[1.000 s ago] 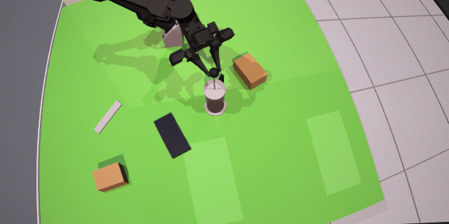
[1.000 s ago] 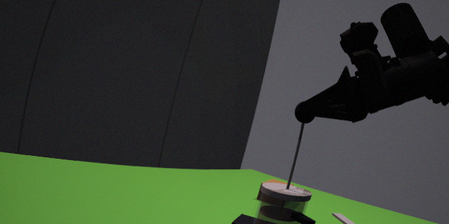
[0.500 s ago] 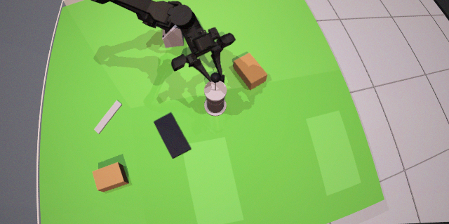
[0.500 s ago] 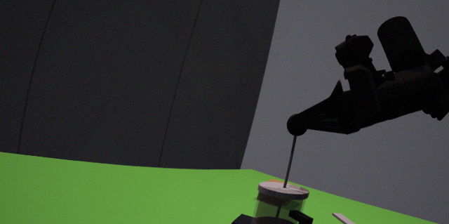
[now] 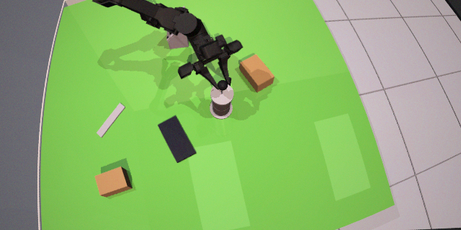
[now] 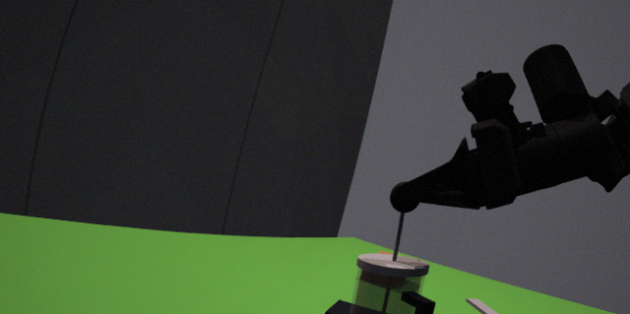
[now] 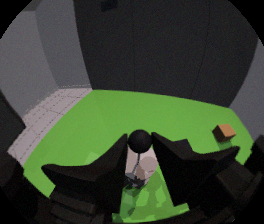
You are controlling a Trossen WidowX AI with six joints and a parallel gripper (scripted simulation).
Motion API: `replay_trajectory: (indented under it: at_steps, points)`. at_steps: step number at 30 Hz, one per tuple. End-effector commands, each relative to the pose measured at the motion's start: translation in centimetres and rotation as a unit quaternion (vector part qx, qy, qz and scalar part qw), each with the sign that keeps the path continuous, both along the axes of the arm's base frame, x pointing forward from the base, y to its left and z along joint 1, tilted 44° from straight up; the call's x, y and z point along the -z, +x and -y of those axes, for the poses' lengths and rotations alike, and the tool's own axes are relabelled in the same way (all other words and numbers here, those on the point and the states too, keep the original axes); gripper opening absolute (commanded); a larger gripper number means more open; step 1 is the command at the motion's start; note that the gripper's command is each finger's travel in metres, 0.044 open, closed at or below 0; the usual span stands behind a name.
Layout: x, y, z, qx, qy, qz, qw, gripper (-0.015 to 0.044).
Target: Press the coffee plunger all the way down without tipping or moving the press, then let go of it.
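The coffee press (image 5: 221, 104) (image 6: 389, 286) stands upright on the green table top (image 5: 252, 151), a glass cylinder with a pale round lid. Its thin plunger rod (image 6: 398, 236) rises from the lid to a black ball knob (image 5: 222, 85) (image 6: 404, 198) (image 7: 139, 140). My gripper (image 5: 222, 84) (image 6: 405, 197) (image 7: 139, 136) is shut on the knob, one finger on each side, a short way above the lid. In the wrist view the press shows small below the knob, between the fingers.
An orange box (image 5: 256, 72) (image 7: 227, 132) lies close to the right of the press. A dark flat slab (image 5: 176, 138) lies to its front left, a white strip (image 5: 110, 120) further left, and a second orange box (image 5: 112, 181) at the front left.
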State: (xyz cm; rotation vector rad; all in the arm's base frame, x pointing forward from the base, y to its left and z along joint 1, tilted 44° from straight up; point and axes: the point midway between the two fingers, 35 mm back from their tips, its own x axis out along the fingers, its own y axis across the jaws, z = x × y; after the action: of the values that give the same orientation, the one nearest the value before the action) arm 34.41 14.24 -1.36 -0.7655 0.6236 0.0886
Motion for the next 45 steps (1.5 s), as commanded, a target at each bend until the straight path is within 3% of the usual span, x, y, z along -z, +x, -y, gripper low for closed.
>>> replay_trajectory:
  at_steps: [1,45]
  points:
    - [2.2,-0.6,2.2,0.013,-0.021,-0.026,0.999,0.0111]
    - [2.6,0.6,1.9,0.013,-0.021,-0.025,0.999,0.0111]
